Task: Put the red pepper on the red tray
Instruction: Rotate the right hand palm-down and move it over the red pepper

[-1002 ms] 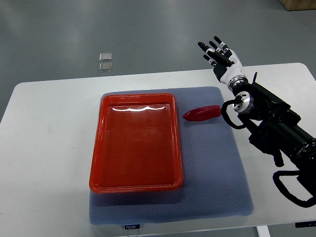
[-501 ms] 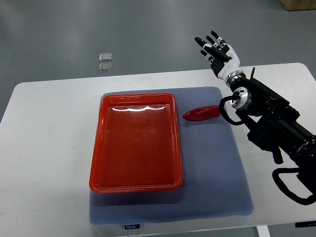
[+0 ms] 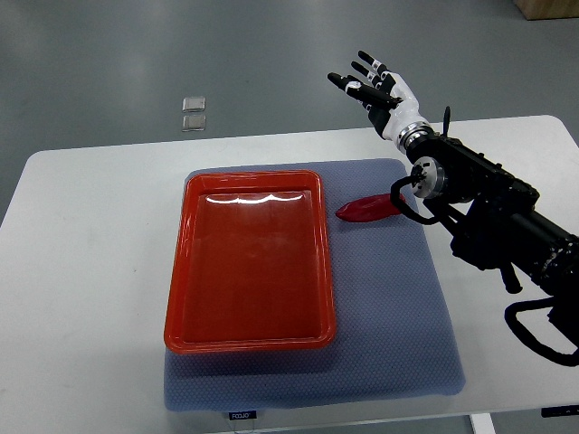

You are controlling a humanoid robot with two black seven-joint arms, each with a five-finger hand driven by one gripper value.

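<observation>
A red pepper (image 3: 365,210) lies on the blue-grey mat (image 3: 389,298), just right of the red tray's upper right corner. The red tray (image 3: 177,298) sits empty on the mat's left half. My right hand (image 3: 373,86) hovers beyond the table's far edge, above and behind the pepper, fingers spread and holding nothing. Its black forearm (image 3: 493,212) runs in from the right edge, with the wrist partly over the pepper's right end. No left arm shows.
The mat lies on a white table (image 3: 81,271). Two small clear packets (image 3: 193,112) lie on the grey floor beyond the table's far edge.
My right hand has shifted left and slightly farther back, and the forearm has swung left with it toward the pepper. Pepper and tray have not moved.
</observation>
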